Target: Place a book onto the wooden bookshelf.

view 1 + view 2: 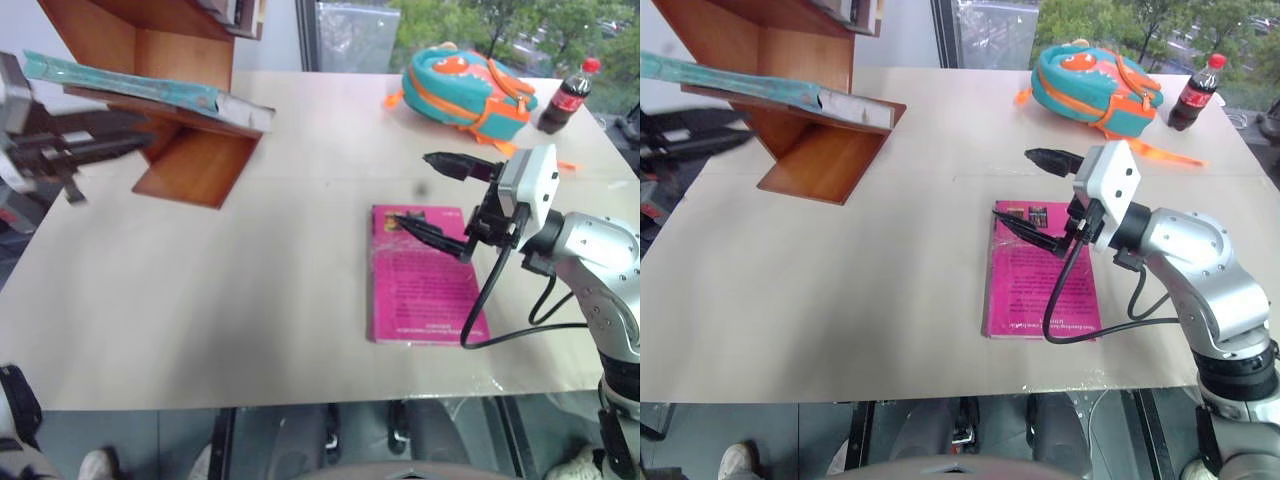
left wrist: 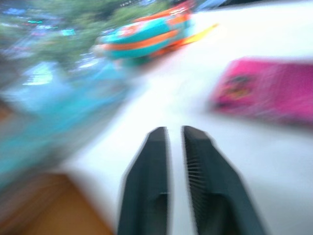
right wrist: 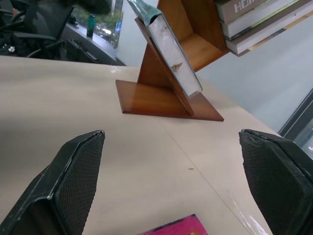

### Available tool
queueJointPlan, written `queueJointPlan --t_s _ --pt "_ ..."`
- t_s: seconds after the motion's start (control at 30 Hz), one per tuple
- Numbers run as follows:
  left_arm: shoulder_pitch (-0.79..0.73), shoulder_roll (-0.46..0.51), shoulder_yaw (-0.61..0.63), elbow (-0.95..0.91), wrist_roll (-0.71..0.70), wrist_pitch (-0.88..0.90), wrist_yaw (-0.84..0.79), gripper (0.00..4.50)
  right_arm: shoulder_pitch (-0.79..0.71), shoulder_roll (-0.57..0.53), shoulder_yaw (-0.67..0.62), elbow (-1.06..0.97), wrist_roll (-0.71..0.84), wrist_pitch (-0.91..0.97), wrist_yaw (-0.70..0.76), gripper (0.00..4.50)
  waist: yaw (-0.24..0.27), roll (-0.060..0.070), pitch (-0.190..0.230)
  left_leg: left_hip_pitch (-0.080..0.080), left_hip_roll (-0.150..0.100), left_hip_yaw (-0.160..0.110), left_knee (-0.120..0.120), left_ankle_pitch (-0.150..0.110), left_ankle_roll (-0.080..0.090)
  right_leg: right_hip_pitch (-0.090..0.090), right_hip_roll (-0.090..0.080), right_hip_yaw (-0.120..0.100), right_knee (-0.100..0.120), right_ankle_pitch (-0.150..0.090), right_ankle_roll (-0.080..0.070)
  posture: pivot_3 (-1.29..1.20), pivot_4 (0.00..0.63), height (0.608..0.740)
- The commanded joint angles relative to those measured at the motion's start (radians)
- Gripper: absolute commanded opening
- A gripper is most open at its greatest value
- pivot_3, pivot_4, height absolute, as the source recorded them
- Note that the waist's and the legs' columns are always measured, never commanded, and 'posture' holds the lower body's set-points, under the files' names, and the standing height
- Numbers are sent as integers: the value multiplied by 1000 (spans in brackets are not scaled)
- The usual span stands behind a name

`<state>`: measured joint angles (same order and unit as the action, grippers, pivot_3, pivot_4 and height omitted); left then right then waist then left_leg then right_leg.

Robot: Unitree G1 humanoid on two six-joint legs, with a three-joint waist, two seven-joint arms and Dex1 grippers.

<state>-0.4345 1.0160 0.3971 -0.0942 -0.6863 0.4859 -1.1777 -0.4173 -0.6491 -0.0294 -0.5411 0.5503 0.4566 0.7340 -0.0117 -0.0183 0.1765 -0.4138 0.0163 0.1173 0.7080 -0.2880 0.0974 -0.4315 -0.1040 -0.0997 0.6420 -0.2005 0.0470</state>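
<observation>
The teal-green book [image 1: 130,85] lies flat on a slanted panel of the reddish-brown wooden bookshelf [image 1: 195,165] at the table's far left; in the right wrist view the book [image 3: 171,49] is seen edge-on against that panel. My left gripper [image 1: 140,138] sits just below the book's near-left end, its fingers [image 2: 146,181] shut with nothing between them. My right gripper [image 1: 415,190] hovers open over the far end of a magenta-pink book [image 1: 420,275], pointing toward the shelf, with nothing in it.
A teal and orange backpack [image 1: 460,85] and a cola bottle [image 1: 567,97] stand at the far right of the pale table [image 1: 250,300]. Other books [image 3: 254,19] are stacked in an upper bay of the shelf.
</observation>
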Motion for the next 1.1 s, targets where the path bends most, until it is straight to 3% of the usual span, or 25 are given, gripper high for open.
queueJointPlan --t_s 0.03,0.1,0.23,0.4,0.6,0.73,0.9,1.0,1.07,1.1 --pt "23 -246 -66 -265 -54 70 358 89 32 -21 -53 -83 6 22 -35 4500 11 2 -1 1 -1 0 0 0 0 1 -1 1 0 0 0 0 150 740" --pt "-5 -417 -167 -279 51 16 504 89 62 -31 -72 -121 10 43 -59 4500 21 1 -1 1 -2 -2 2 0 0 3 -2 1 1 0 0 0 150 740" --pt "-99 -644 -263 -156 256 -120 758 89 96 -41 -105 -188 28 87 -107 4500 27 1 -1 0 -1 -2 6 0 0 3 1 -2 3 1 -1 0 150 740" --pt "-212 -766 -201 43 455 -294 1066 89 124 -49 -140 -239 48 125 -148 4500 22 1 -2 1 1 -1 8 0 0 4 3 -1 3 2 -1 0 150 740" --pt "-273 -793 -188 151 472 -368 1111 89 124 -49 -137 -245 56 135 -166 4500 21 1 -2 0 2 0 8 0 0 3 4 -1 3 2 -2 0 150 740" --pt "-198 -800 -258 72 381 -290 955 89 144 -60 -143 -231 55 139 -158 4500 23 1 -2 0 3 1 8 0 0 3 4 0 3 2 -2 0 150 740" --pt "-36 -727 -340 -50 308 -167 763 89 245 -138 -119 -166 -50 167 -157 4500 27 1 -2 -1 2 0 8 0 0 3 2 -2 1 2 -2 0 150 740" --pt "45 -666 -322 -100 251 -103 683 782 302 -174 -146 -93 -83 185 -149 4500 24 1 -2 -1 2 0 8 0 0 3 2 -2 1 2 -2 0 150 740" --pt "91 -622 -302 -129 223 -76 639 1463 362 -193 -174 -71 -98 158 -114 4500 25 1 -2 0 2 0 8 0 0 3 2 -2 1 1 -2 0 150 740" --pt "118 -597 -286 -149 201 -55 617 2031 399 -204 -193 -64 -108 143 -99 4500 25 2 -2 0 3 -1 8 0 0 3 3 -2 1 1 -2 0 150 740"
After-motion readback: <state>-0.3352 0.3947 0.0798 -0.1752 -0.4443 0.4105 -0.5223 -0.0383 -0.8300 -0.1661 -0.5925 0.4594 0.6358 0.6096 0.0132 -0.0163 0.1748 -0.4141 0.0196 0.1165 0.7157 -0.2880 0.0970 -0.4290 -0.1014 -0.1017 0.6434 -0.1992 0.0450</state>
